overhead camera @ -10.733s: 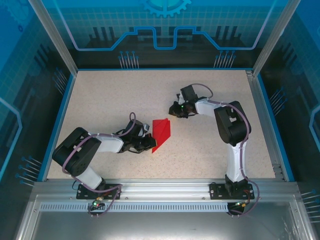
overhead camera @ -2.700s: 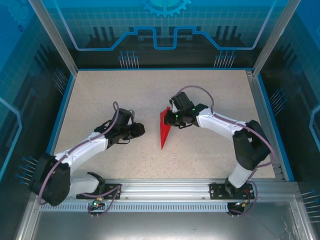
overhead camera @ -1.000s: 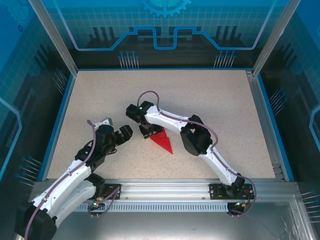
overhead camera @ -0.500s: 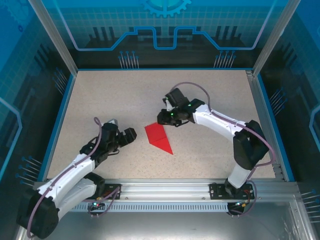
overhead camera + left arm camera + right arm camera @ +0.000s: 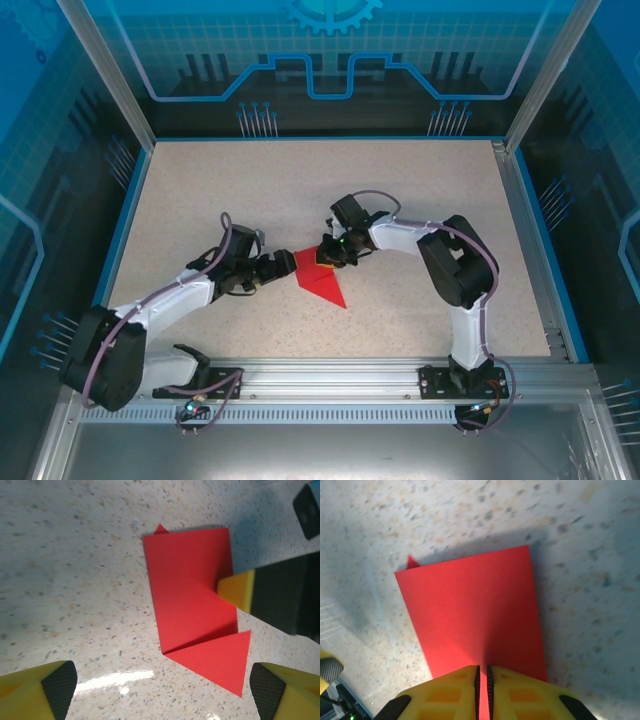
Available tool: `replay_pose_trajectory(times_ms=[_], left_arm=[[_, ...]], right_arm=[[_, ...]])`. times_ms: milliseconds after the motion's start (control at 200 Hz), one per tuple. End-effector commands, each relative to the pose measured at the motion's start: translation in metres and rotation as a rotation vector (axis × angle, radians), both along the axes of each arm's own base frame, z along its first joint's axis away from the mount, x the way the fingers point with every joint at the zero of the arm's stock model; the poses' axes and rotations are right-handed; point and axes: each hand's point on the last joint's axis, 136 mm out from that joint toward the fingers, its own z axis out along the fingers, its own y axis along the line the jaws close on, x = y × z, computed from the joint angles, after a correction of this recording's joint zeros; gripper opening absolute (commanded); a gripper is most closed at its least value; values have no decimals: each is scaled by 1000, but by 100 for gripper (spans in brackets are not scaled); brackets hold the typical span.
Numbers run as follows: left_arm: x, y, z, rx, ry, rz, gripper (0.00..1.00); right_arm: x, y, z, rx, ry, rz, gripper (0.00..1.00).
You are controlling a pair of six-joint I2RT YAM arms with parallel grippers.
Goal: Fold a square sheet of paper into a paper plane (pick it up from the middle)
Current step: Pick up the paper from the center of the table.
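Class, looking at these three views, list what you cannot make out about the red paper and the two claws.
- Right wrist view: the near edge of the red paper is hidden under the right claw; pinching or merely pressing, unclear.
- Left wrist view: the bottom edge cuts off the left claw beyond its fingertips.
- Top view: creases too small to read; the right claw covers part of the paper's far edge.

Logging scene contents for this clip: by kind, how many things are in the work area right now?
Red folded paper: 1
Robot tools: 2 (left tool, open beside the paper; right tool, closed, its tip on the paper)
Total: 3
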Motion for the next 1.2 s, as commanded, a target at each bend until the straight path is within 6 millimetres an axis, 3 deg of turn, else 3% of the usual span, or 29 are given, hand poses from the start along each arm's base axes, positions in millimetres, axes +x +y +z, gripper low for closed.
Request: replay_pose_trajectory(times_ms=[0, 195, 335, 415, 640, 750, 825, 960, 1195], left_arm=[[7, -15, 11, -57, -14, -73, 93], [10, -22, 2, -67, 33, -89, 93], [13, -25, -2, -71, 51, -90, 93], [14, -26, -4, -71, 60, -90, 93], [15, -25, -8, -68, 72, -89, 93], [14, -28, -10, -73, 84, -96, 93], [16, -29, -10, -81, 86, -97, 93], [17, -32, -10, -91, 93, -102, 93], [18, -36, -12, -106, 115, -111, 93]], right_arm=[[13, -8, -10, 8, 8, -76, 14], [-1, -40, -38, -53, 80, -276, 14], [-7, -42, -41, 12, 68, -355, 16], [-3, -40, -23, 34, 12, -311, 19], [7, -44, 60, 54, -173, -147, 24], [-6, -38, 75, 98, -170, -54, 20], [-19, -33, 72, 111, -148, -9, 17], [-39, -32, 49, 107, -87, 1, 14], [-46, -31, 24, 105, -32, -3, 14]])
